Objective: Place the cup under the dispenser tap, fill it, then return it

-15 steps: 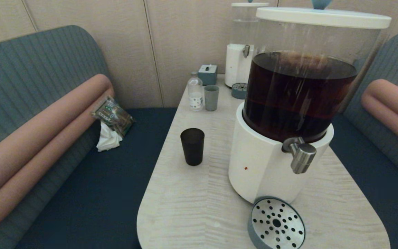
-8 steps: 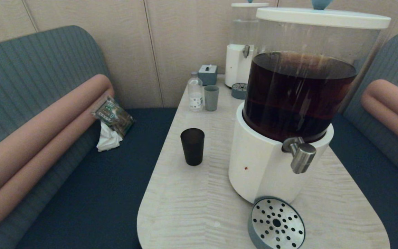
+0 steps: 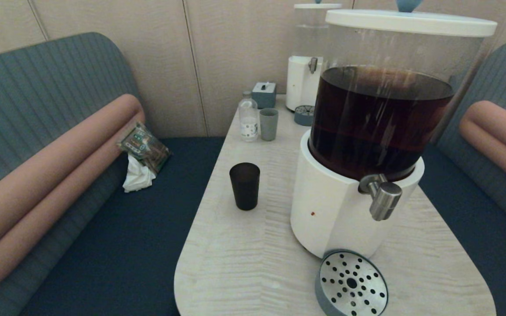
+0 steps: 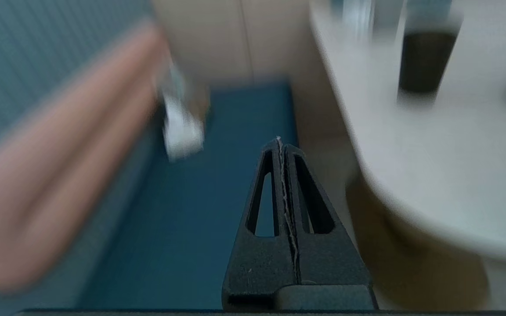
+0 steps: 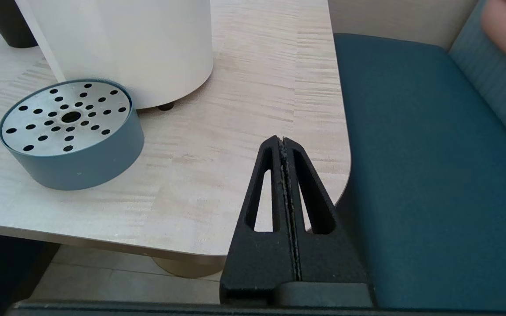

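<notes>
The matte black cup (image 3: 244, 186) stands upright on the pale wood table (image 3: 244, 263), left of the big dispenser (image 3: 380, 127) of dark brown liquid. The dispenser's silver tap (image 3: 382, 196) juts out above the round perforated drip tray (image 3: 352, 283). Neither arm shows in the head view. My left gripper (image 4: 279, 142) is shut and empty, hanging over the blue seat beside the table's near left edge, with the cup (image 4: 426, 61) far ahead. My right gripper (image 5: 282, 141) is shut and empty at the table's near right corner, right of the drip tray (image 5: 70, 131).
At the table's far end stand a grey-green cup (image 3: 269, 124), a small clear bottle (image 3: 248, 116), a grey box (image 3: 264, 94) and a smaller clear-liquid dispenser (image 3: 308, 66) with its own tray (image 3: 304, 115). A snack packet and tissue (image 3: 141, 153) lie on the left bench.
</notes>
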Motion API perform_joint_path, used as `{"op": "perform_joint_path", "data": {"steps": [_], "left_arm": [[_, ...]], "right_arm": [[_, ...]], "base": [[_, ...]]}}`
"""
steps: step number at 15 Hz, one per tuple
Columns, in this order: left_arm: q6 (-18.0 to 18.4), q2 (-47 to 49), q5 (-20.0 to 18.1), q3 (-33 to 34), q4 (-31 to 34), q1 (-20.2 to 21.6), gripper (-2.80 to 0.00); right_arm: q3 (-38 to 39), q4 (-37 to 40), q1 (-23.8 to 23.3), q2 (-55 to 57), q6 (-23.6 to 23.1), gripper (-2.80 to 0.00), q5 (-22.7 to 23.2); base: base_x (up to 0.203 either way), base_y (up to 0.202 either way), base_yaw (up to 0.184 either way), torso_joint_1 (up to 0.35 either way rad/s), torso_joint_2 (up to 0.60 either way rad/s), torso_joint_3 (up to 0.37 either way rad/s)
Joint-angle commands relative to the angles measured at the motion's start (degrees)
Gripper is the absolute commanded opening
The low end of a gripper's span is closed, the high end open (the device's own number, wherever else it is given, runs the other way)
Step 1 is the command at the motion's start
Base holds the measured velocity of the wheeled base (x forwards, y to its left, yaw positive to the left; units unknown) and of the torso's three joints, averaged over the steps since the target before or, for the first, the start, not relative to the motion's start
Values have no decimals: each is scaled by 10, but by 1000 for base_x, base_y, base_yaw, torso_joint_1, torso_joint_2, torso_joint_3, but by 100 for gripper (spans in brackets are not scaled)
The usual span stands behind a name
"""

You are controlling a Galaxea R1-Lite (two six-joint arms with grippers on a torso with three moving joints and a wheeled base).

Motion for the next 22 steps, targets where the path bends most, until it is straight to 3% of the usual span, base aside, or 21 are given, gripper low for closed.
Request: {"op": "perform_joint_path", "data": {"steps": [1,9,22], "left_arm": [[-2,-2,0,1,47,0,-280],[-68,0,-3,-1,80,0,-280],[-71,0,-1,1,74,-1,-280]], "right_arm": [[4,0,0,-4,0,-280,0],[4,0,0,-4,0,-280,0],[4,0,0,-3,10,-280,-1]], "base": [[0,0,0,0,0,0],[0,0,0,0,0,0],[0,0,0,0,0,0]]}}
